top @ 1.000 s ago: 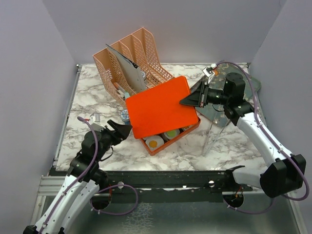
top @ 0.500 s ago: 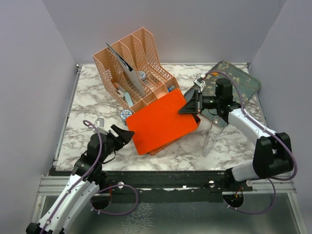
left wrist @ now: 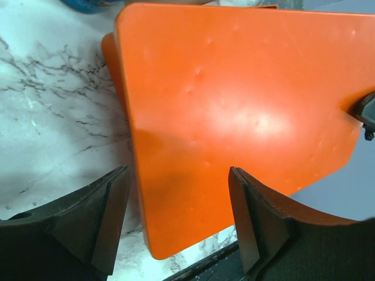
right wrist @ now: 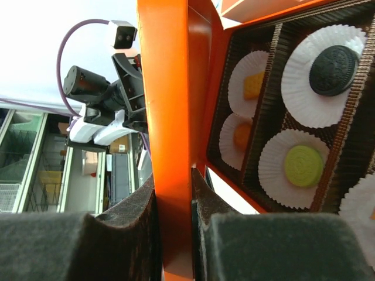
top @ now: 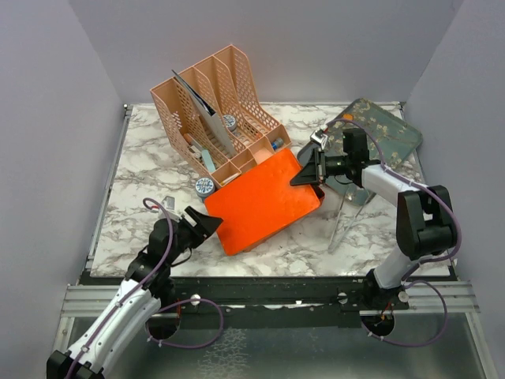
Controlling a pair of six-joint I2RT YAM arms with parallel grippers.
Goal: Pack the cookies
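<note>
Toward the right of the table's middle, the right tool [right wrist: 173,200] is clenched on the edge of a flat orange plastic lid [right wrist: 167,88], holding it tilted over the shallow orange box [right wrist: 240,196] beneath. Under the lifted side, a dark brown ridged tray [right wrist: 275,88] holds white pleated paper cups [right wrist: 319,32], and the cookies sit in them: a black round cookie [right wrist: 334,61], a green round cookie [right wrist: 303,165], a yellow-orange square cookie [right wrist: 253,85] and an orange round cookie [right wrist: 242,136]. Another cup is only partly in view.

Closer to the table's near edge, the left tool [left wrist: 176,193] hangs released, fingers spread, facing the lid's near-left corner without touching it.

Filling looks finished as far as can be seen; what seems left is lowering the lid flat, seating it and letting go.

Beyond the box, a pale pink mesh file organizer [top: 213,95] stands toward the far edge, with a small round blue-and-white tin [top: 204,186] beside it.
</note>
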